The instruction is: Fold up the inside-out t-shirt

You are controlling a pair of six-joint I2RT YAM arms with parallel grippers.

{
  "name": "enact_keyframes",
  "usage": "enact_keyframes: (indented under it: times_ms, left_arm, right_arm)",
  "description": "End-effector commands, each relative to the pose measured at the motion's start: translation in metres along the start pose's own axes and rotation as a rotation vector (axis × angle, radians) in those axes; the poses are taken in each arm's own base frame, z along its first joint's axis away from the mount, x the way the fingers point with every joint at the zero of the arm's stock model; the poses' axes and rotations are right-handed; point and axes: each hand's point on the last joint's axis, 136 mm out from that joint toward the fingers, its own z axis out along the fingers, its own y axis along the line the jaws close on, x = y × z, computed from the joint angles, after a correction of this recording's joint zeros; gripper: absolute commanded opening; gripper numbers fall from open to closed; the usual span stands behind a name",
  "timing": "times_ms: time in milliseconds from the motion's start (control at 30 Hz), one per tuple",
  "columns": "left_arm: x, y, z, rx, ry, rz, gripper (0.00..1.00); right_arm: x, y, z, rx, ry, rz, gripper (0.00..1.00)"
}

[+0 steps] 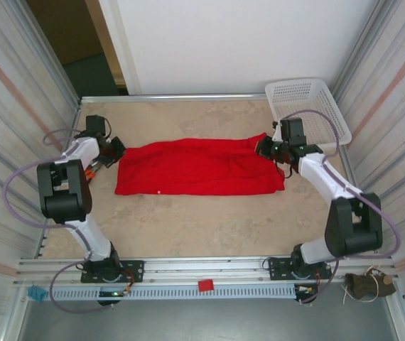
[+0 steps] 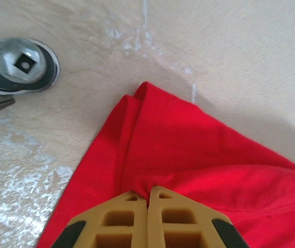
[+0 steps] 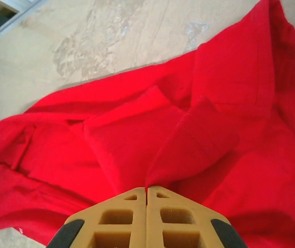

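- One bright red inside-out t-shirt (image 1: 199, 167) lies spread as a wide, flat band across the middle of the top view. It rests on the beige table (image 1: 188, 227), with its long side running left to right.
- Most of its visible face is plain red, with soft creases gathering toward the right end. A tiny white speck sits on the lower edge, left of centre.
- At the left end of the cloth, the left gripper (image 1: 117, 150) meets the shirt's upper left corner.
- In the left wrist view its tan fingers (image 2: 121, 222) are pressed together at bottom centre, with a fold of red cloth nipped between their tips. A hemmed corner of the shirt points toward the top of the frame.
- At the right end, the right gripper (image 1: 265, 147) sits on the shirt's upper right corner.
- The right wrist view shows its fingers (image 3: 173, 217) closed together at bottom centre. They pinch a raised ridge of cloth, with rumpled folds spreading above them.
- A white basket (image 1: 298, 83) stands in the upper right of the top view, just behind the right gripper and apart from the shirt.
- A round metal fitting (image 2: 20, 64) sits in the upper left of the left wrist view, on bare table and apart from the cloth.
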Motion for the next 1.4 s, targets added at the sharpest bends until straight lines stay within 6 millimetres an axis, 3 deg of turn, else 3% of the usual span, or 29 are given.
enact_keyframes:
  times_ms: [0,167,267,433,500,533,567,633,667,767,900,1000,1133,1233,1367]
  left_arm:
    - [-0.017,-0.003,-0.026,0.018,-0.106,-0.02,0.0]
    - [-0.022,0.0,-0.036,0.019,-0.153,-0.031,0.0]
    - [-0.017,0.006,-0.032,-0.006,-0.127,-0.035,0.0]
    - [0.002,0.024,-0.016,-0.049,-0.079,-0.058,0.0]
    - [0.008,0.028,-0.01,-0.053,-0.061,-0.063,0.06]
    - [0.009,0.03,-0.009,-0.06,-0.059,-0.066,0.13]
    - [0.009,0.031,-0.011,-0.063,-0.062,-0.067,0.25]
    - [0.003,0.031,-0.018,-0.068,-0.088,-0.064,0.46]
    - [-0.001,0.029,-0.024,-0.068,-0.109,-0.056,0.54]
    - [-0.014,0.018,-0.04,-0.044,-0.147,-0.033,0.61]
    - [-0.015,-0.001,-0.049,0.002,-0.155,0.004,0.62]
    - [-0.004,-0.015,-0.041,0.03,-0.119,0.035,0.62]
    - [0.017,-0.03,-0.02,0.053,-0.046,0.063,0.62]
    - [0.031,-0.034,-0.001,0.054,0.01,0.075,0.62]
    - [0.041,-0.03,0.014,0.032,0.04,0.078,0.62]
  right_arm:
    - [-0.008,-0.004,-0.025,0.053,-0.107,-0.048,0.0]
    - [-0.017,-0.015,-0.046,0.108,-0.173,-0.062,0.0]
    - [-0.013,-0.023,-0.048,0.128,-0.159,-0.059,0.0]
    - [0.03,-0.04,-0.041,0.159,-0.102,-0.033,0.0]
    - [0.049,-0.048,-0.039,0.168,-0.081,-0.015,0.0]
    - [0.057,-0.052,-0.04,0.185,-0.076,-0.006,0.07]
    - [0.062,-0.058,-0.044,0.21,-0.083,0.006,0.32]
    - [0.055,-0.063,-0.057,0.241,-0.135,0.017,0.51]
    - [0.047,-0.063,-0.063,0.249,-0.167,0.019,0.54]
    - [0.023,-0.057,-0.067,0.222,-0.162,0.016,0.54]
    - [0.006,-0.044,-0.042,0.19,-0.061,-0.041,0.54]
    - [0.008,-0.039,-0.01,0.168,0.065,-0.075,0.5]
    - [0.022,-0.048,0.025,0.209,0.185,-0.087,0.46]
    - [0.041,-0.063,0.034,0.275,0.218,-0.095,0.46]
    - [0.061,-0.079,0.031,0.336,0.227,-0.09,0.46]
